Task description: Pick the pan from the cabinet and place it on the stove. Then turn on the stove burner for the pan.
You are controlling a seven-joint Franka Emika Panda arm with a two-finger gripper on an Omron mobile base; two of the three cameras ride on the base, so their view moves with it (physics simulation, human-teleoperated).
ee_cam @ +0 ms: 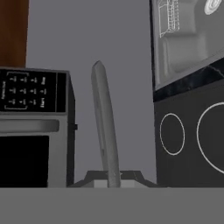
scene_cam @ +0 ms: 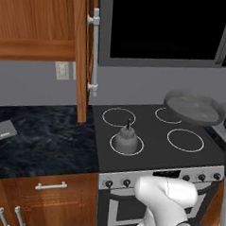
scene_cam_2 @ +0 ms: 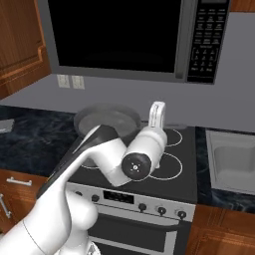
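Overhead, the black microwave hung above the stove, and the cabinet door stood swung open at its left over the dark marbled tabletop. The pan hovered tilted in the air above the stove's back right burner, clear of the glass. The claw was clamped tight on the pan's long handle. A small grey kettle sat on the front left burner.
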